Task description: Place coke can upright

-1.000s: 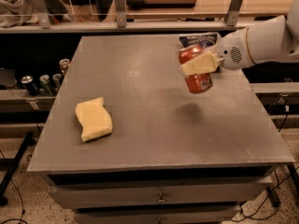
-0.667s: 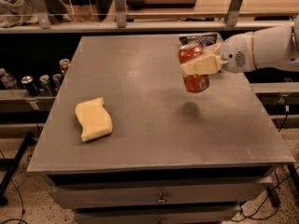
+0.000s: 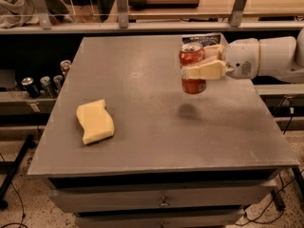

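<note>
The red coke can (image 3: 192, 68) with its silver top up is held upright in the air above the right half of the grey table (image 3: 142, 127). Its shadow lies on the table just below it. My gripper (image 3: 203, 64) comes in from the right and is shut on the can, one cream finger (image 3: 205, 71) across its front and the other behind it. The white arm stretches off to the right edge.
A yellow sponge (image 3: 95, 121) lies on the table's left front. A dark blue chip bag (image 3: 202, 39) lies at the table's back edge behind the can. Several small cans (image 3: 42, 84) stand on a lower shelf at left. Drawers sit below the table's front edge.
The can and gripper have risen a little and stand closer to upright. The arm has shifted slightly. The sponge has not moved.
</note>
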Robot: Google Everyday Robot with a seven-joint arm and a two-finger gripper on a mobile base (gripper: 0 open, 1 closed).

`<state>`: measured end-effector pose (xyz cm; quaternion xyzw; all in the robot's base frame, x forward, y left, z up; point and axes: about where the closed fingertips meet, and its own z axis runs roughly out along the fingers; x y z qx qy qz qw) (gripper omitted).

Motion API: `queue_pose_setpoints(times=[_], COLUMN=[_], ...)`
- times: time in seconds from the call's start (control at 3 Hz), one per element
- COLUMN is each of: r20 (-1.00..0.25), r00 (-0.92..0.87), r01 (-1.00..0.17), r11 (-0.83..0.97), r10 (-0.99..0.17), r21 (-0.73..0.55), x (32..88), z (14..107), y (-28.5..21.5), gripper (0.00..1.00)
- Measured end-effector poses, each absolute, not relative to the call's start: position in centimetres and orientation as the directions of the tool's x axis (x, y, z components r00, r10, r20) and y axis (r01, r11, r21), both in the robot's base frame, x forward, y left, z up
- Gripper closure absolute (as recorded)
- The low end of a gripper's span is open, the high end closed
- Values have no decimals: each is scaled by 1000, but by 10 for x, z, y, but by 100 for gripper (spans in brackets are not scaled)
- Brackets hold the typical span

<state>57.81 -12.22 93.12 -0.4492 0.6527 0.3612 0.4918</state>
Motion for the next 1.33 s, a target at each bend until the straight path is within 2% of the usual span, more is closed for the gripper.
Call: queue_pose_setpoints(times=[0.67, 1.33], r20=[-979, -977], r00=[36, 93], r01=[-982, -987], r11=[175, 108], r10=[-201, -191], r21=[-72, -115], x=[568, 559], z=[926, 919], y=[-105, -95], gripper=[100, 100])
